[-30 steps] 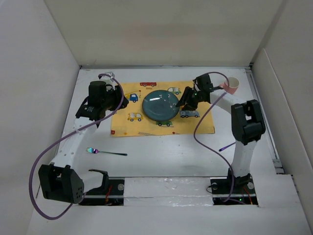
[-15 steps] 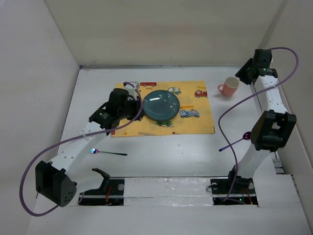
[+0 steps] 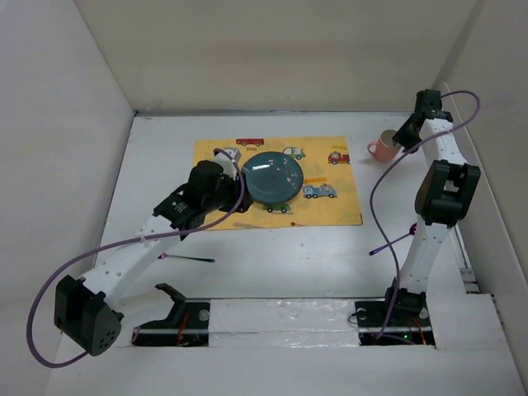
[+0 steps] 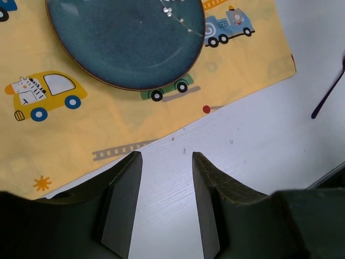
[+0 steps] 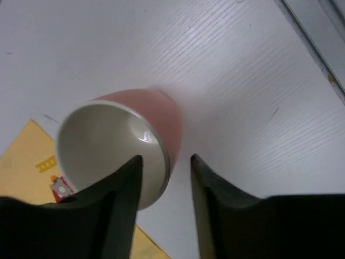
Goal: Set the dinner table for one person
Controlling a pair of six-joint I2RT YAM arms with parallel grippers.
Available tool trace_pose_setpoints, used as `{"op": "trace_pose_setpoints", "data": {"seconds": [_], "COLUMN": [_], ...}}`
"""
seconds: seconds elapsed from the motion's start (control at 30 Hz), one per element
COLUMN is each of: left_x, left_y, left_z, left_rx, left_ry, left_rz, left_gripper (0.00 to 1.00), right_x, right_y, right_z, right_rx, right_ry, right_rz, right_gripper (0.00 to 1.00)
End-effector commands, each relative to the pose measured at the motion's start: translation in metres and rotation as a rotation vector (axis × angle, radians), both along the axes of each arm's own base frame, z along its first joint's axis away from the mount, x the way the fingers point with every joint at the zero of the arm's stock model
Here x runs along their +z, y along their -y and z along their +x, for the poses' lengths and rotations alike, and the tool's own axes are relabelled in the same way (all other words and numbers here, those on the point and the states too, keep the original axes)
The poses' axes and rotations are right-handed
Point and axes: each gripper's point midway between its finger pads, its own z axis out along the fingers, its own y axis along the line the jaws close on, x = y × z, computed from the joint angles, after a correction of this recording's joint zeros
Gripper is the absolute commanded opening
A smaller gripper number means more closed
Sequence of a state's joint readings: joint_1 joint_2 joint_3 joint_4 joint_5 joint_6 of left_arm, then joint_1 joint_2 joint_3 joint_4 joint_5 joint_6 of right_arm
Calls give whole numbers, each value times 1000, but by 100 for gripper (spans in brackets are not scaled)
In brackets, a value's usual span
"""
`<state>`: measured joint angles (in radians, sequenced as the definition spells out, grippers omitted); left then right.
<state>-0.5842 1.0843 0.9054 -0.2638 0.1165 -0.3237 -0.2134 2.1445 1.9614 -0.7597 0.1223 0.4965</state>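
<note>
The white dinner table (image 3: 289, 264) carries a yellow car-print placemat (image 3: 330, 206) with a dark teal plate (image 3: 272, 177) on it. A pink mug (image 3: 382, 148) stands upright on the table right of the mat. My right gripper (image 3: 403, 139) is open over the mug's right rim. In the right wrist view the gripper (image 5: 166, 162) has one finger over the mug's (image 5: 156, 108) white inside and one outside its wall. My left gripper (image 3: 239, 208) is open and empty over the mat at the plate's left edge, and the left wrist view (image 4: 166, 156) shows the plate (image 4: 124, 38) beyond it.
A fork (image 3: 194, 259) lies on the table at the front left, its head partly under my left arm. A purple spoon (image 3: 392, 245) lies at the front right and also shows in the left wrist view (image 4: 329, 89). White walls stand round the table.
My right gripper left the plate, swung to the far right and is now over the pink mug. My left gripper moved from the mat's left side to the plate's left edge.
</note>
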Motion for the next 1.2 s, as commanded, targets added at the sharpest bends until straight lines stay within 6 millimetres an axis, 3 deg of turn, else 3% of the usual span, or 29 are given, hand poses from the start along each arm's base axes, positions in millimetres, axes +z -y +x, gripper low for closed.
{"op": "trace_pose_setpoints", "data": {"seconds": [0.0,0.1,0.2,0.3,0.37,0.4,0.5,0.57,0.6,0.67,0.7,0.73,0.83,0.87,1.17], "left_x": [6,7,6,6,3,2,1,-1,-1,-2,-3,-4,-5,-4,-7], "left_y": [5,9,10,11,10,10,10,8,8,8,8,8,7,7,8], "left_z": [12,17,21,23,24,24,23,24,24,23,23,23,23,23,27], "left_rx": [21,20,19,19,20,24,24,28,31,28,29,30,33,34,40], "left_ry": [22,18,14,15,10,9,14,12,13,10,9,6,5,7,6], "left_rz": [-20,-23,-8,-4,5,9,22,33,34,34,33,34,35,36,42], "left_gripper": [39,39,39,38,38,38,38,38,38,38,38,38,37,37,38], "right_x": [4,-5,27,77,81,95,79,77,67,69,61,67,57,62,29], "right_y": [-6,-4,-13,-44,-71,-81,-121,-136,-147,-152,-160,-166,-171,-170,-178], "right_z": [8,4,10,19,17,23,22,25,28,32,35,38,42,46,53], "right_rx": [28,6,16,103,187,214,326,361,381,390,406,417,431,428,437], "right_ry": [2,-13,96,209,175,198,141,131,111,107,92,102,76,89,28], "right_rz": [-8,-12,-47,-71,-81,-83,-38,-31,-28,-27,-24,-27,-33,-40,-57], "right_gripper": [42,0,0,0,0,0,0,0,0,0,0,0,0,0,0]}}
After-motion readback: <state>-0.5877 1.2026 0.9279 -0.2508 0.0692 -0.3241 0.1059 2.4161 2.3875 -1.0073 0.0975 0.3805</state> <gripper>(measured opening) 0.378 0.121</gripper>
